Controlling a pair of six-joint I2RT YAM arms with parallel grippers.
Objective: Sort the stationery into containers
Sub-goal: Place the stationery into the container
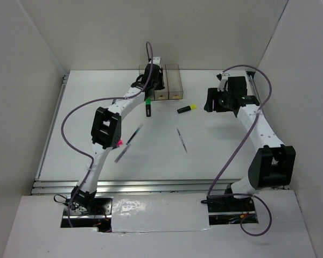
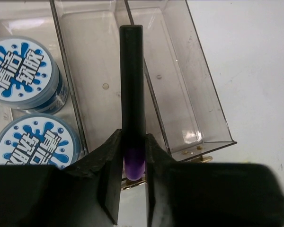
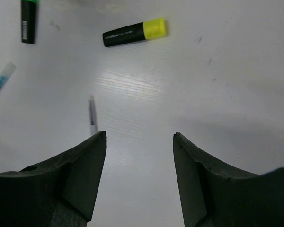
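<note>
Light is bright, even and overhead: the white table (image 1: 161, 166) carries only faint, soft shadows, and a glossy strip (image 1: 151, 210) at the near edge throws patchy glare. The left wrist view is sharp on the clear boxes (image 2: 180, 94), but the black fingers (image 2: 99, 175) near the lens are dark and featureless. The right wrist view shows a broad sheen on the table, soft dark fingers (image 3: 80, 184) and a blurred pen (image 3: 1, 80) at the left edge.

Left gripper (image 2: 132, 142) clamps a purple-capped highlighter (image 2: 132, 80) above the containers (image 2: 180, 85), its arm stretched forward; right gripper (image 3: 139, 142), jaws apart, hovers right of the containers, elbow bent
</note>
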